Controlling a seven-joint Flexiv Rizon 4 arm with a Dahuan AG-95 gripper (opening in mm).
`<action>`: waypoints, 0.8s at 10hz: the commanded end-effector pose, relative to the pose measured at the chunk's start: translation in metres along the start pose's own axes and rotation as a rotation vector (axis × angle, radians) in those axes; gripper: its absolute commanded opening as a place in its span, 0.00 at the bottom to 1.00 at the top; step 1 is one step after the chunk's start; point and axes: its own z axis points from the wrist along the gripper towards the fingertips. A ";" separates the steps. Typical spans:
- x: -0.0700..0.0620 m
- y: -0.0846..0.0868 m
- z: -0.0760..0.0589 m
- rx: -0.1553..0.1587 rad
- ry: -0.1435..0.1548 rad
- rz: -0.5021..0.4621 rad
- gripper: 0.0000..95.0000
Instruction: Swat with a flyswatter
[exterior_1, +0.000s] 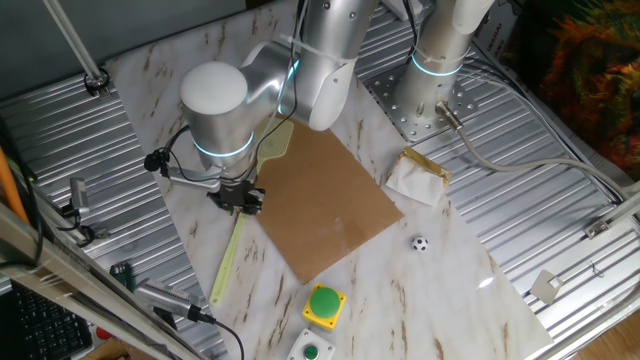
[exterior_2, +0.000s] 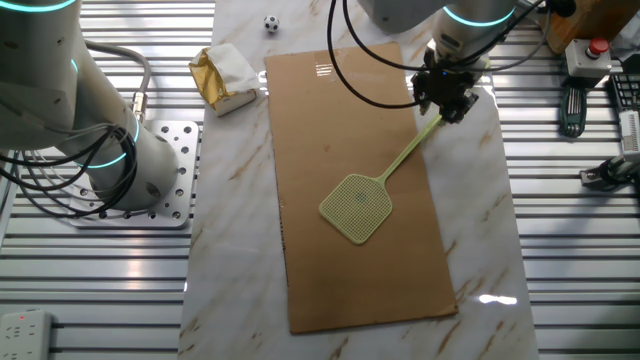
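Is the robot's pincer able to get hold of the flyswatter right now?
Probably yes. The pincer is right over the flyswatter handle, and nothing lies between them. Whether it already grips the handle is hard to tell.

A robotics lab: the robot arm (exterior_1: 300, 60) is bolted to a metal plate (exterior_2: 165, 175) beside a marble-patterned table (exterior_2: 470, 250), ribbed aluminium decking (exterior_2: 570, 260) surrounds that table, and a red emergency stop (exterior_2: 597, 48) sits beside it.
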 end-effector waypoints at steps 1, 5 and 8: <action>0.000 0.000 0.000 -0.001 -0.004 0.000 0.80; -0.001 0.000 0.000 -0.001 -0.007 0.011 0.80; -0.001 0.000 0.000 -0.001 -0.007 0.011 0.80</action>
